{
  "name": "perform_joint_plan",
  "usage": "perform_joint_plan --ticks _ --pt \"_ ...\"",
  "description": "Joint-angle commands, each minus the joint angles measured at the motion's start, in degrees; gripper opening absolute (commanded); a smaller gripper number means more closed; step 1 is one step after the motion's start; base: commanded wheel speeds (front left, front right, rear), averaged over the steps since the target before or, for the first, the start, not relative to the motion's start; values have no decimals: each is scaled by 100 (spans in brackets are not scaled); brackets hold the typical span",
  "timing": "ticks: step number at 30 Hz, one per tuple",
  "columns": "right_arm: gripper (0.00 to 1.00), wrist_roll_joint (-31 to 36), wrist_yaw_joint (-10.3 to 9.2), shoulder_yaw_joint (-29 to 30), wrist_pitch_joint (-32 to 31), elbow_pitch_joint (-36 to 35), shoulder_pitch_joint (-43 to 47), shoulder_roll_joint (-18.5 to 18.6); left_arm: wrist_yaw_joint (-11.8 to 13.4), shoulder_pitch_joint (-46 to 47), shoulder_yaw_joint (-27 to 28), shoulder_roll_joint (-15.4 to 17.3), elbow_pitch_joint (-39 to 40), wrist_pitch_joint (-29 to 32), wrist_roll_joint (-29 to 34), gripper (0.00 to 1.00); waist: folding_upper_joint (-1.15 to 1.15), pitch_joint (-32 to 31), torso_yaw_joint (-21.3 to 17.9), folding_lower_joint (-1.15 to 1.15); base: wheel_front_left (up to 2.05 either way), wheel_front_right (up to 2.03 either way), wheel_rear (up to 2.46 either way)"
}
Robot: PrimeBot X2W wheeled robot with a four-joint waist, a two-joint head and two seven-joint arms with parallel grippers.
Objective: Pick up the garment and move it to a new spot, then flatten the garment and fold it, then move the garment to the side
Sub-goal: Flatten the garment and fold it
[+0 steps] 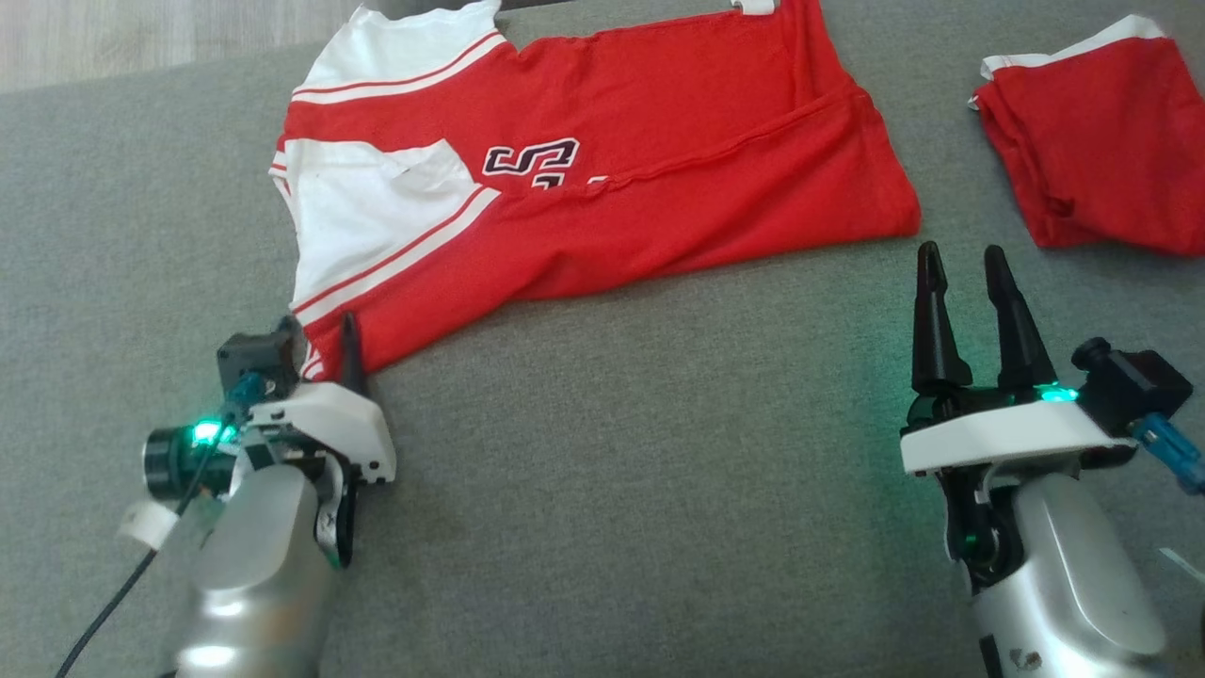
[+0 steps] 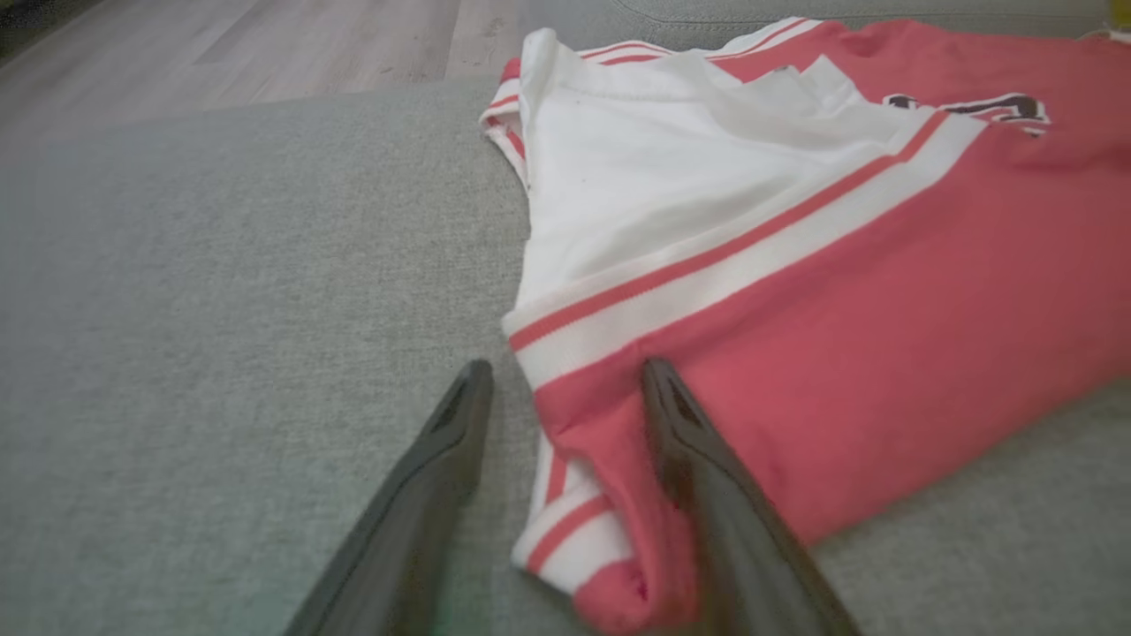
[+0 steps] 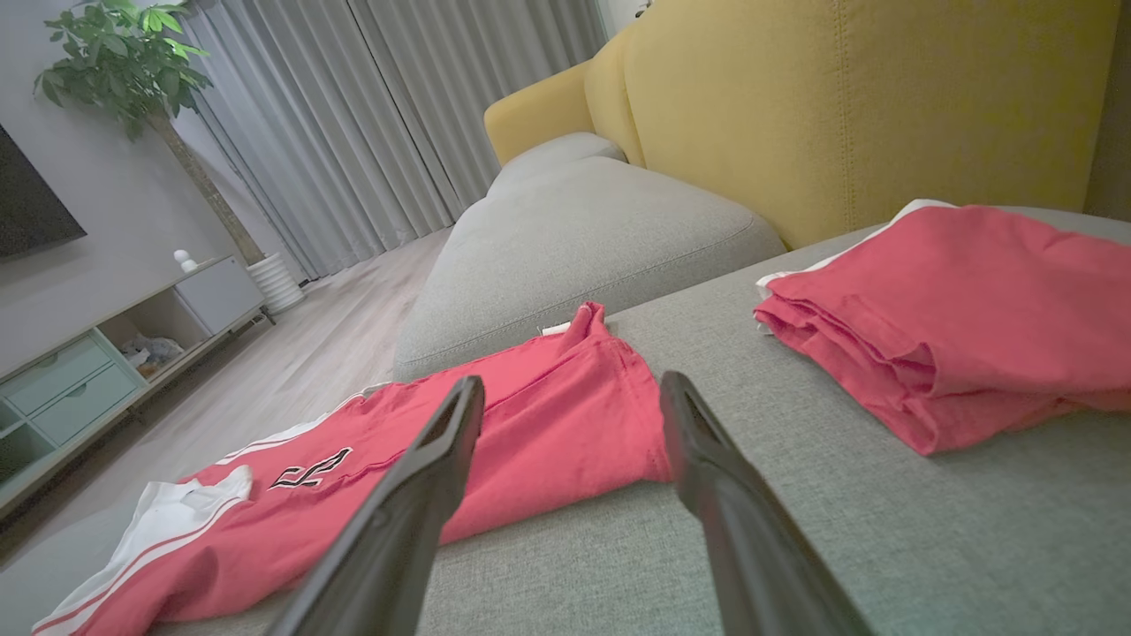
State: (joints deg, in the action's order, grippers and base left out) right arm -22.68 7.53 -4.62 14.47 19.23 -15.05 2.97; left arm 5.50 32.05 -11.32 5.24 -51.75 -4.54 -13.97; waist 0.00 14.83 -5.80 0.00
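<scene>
Garment (image 1: pixel 659 188) lies spread across the upper middle of your head view, on the grey cushion (image 1: pixel 612 490). Its lower-left corner sits between the spread fingers of your left gripper (image 2: pixel 565 371), one finger over the red cloth. Your right gripper (image 1: pixel 960 256), fingers apart and empty, sits just below the right hem. A folded red garment (image 1: pixel 1101 141) lies at upper right.

A: The garment (image 1: pixel 659 188) is showing soft, matt knit cloth.
B: The sofa seat (image 1: pixel 602 471) under it is looking coarse, a woven fabric.
A: The fingers (image 2: pixel 424 503) of the left hand (image 2: pixel 567 369) are reading as dull dark plastic, and its forearm shell (image 1: pixel 245 565) is gleaming smooth and silvery.
B: The floor (image 2: pixel 265 53) is showing pale wood grain.
</scene>
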Motion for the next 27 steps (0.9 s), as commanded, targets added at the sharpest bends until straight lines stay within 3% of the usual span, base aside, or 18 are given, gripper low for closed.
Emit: perform_joint_plan --ticks 1,7,11,20,27 --pt "100 -7 -4 -140 52 -160 -213 -9 -9 4 94 152 -82 82 -47 0 0 -7 5 0 0 0 0" --pt "100 274 -4 -101 23 194 -327 -9 -9 122 146 148 177 -537 -101 0 0 -67 105 0 0 0 0" --pt "100 733 -4 200 -388 687 -635 -9 -89 234 172 93 652 -927 -147 0 0 -38 232 0 0 0 0" --pt "100 1373 -4 1039 -1470 1954 -1894 -9 -299 250 -95 -12 1447 -1033 -27 0 0 190 585 0 0 0 0" --pt "100 2502 -4 2016 -2040 2937 -2495 -8 -352 257 -365 -93 1536 -1035 22 0 0 308 829 0 0 0 0"
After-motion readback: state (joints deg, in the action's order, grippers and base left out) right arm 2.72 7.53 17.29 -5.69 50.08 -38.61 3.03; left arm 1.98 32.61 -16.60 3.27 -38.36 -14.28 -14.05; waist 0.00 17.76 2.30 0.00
